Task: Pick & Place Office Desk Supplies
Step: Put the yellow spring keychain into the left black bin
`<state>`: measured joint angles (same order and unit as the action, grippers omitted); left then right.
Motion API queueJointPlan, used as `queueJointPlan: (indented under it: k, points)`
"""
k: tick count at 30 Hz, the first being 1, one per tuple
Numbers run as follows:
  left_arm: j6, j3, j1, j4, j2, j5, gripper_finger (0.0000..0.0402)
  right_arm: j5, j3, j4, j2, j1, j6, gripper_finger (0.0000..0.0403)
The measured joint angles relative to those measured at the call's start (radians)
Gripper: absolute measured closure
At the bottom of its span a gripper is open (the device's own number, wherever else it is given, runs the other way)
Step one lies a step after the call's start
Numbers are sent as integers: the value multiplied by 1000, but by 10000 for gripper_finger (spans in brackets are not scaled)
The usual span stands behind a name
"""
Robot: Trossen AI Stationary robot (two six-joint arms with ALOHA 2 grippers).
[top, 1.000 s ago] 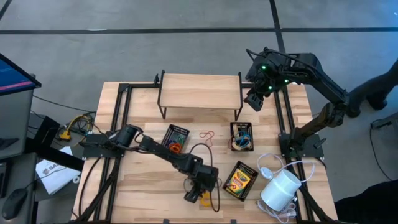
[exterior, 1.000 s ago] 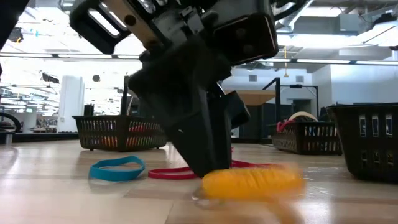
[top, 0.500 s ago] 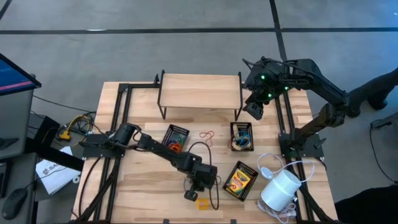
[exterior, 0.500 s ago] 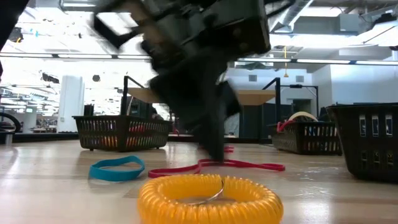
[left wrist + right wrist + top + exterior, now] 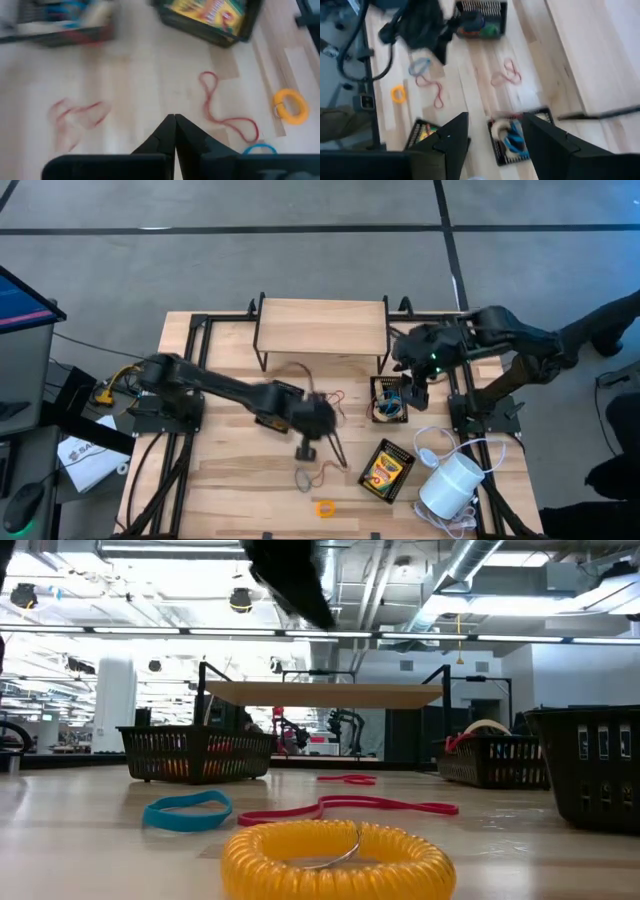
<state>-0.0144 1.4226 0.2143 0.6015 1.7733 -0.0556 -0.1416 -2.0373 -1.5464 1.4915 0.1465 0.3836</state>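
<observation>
My left gripper [image 5: 175,121] is shut with nothing in it and hangs high over the table's middle [image 5: 306,448]; in the low view only a dark part of it shows at the top [image 5: 290,575]. Below it, on the wood, lie a yellow coil loop [image 5: 335,858], a blue loop [image 5: 188,810] and a long red loop [image 5: 227,107]. A crayon box [image 5: 387,470] lies in a black mesh tray. My right gripper [image 5: 492,135] stands open above the right-hand tray [image 5: 388,400], touching nothing.
A wooden shelf [image 5: 322,328] stands at the far edge. A second mesh tray [image 5: 480,17] with coloured loops sits left of centre, a small red loop [image 5: 333,397] between the trays. A white cylinder with a cord [image 5: 450,485] stands at the near right.
My left gripper has left the yellow coil lying flat near the front edge, risen well clear of the table and swung toward the far edge. My right gripper has swung from the far right corner toward the near edge, over the right-hand tray.
</observation>
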Motion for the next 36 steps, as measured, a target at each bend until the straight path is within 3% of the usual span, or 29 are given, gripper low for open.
queueJointPlan:
  k: [8,15,22,29,36]
  points:
    - [-204,-152,-26,122,-463,-161,401,-45,211,395,-1,113,12,220]
    - [-341,-156,21,212,-711,-253,401,67,457,796,1,119,152,220]
    - [-367,-153,96,253,-787,-247,401,94,526,1020,123,131,313,220]
    - [-322,-153,169,379,-792,-101,401,197,502,1326,395,153,604,220]
    - [-187,-153,291,429,-799,-92,401,249,355,1283,615,249,910,220]
